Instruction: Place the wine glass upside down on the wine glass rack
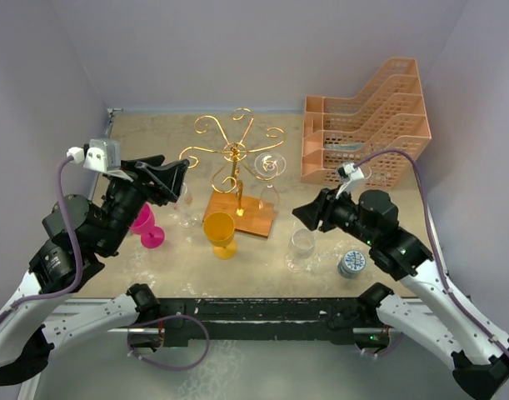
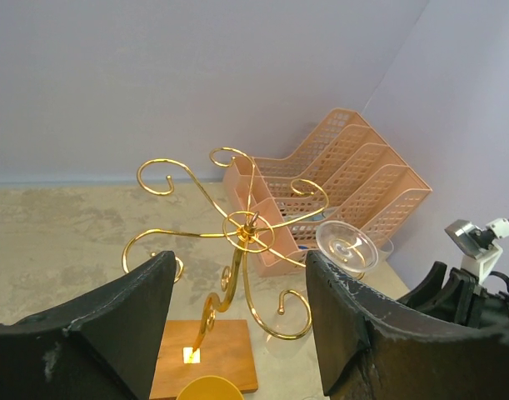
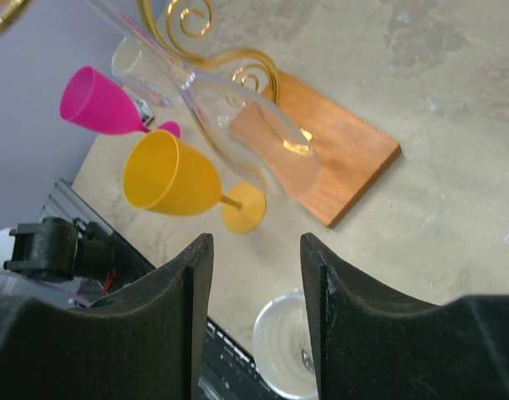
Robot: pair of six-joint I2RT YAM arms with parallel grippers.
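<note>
The clear wine glass (image 1: 269, 195) is hanging upside down on the gold wine glass rack (image 1: 234, 153). Its round foot is sitting up at one of the curled arms on the right side, and its bowl is pointing down over the rack's wooden base (image 3: 341, 143). In the left wrist view the foot is showing as a flat clear disc lying against a scroll of the wire, though I cannot tell how securely it is seated.

The left tool (image 1: 169, 177) is hovering to the left of the rack with its jaws standing apart and nothing between them. The right tool (image 1: 302, 215) is hovering in front and to the right, and it too is standing apart and gripping nothing. Neither is touching the hung glass.

Judging from this, the main step is looking finished: the glass is inverted and carried by the rack, and both arms are free of it. What may be remaining is only to draw the arms away without brushing the wire arms.

Other drinkware is standing on the table (image 1: 154, 142) near the base:
- a yellow goblet (image 1: 220, 232)
- a pink goblet (image 1: 145, 225)
- a second clear glass (image 1: 186, 208) by the left tool
- a short clear glass (image 1: 302, 248) near the right tool

A small round tin (image 1: 351, 263) is sitting beside that last glass.
</note>
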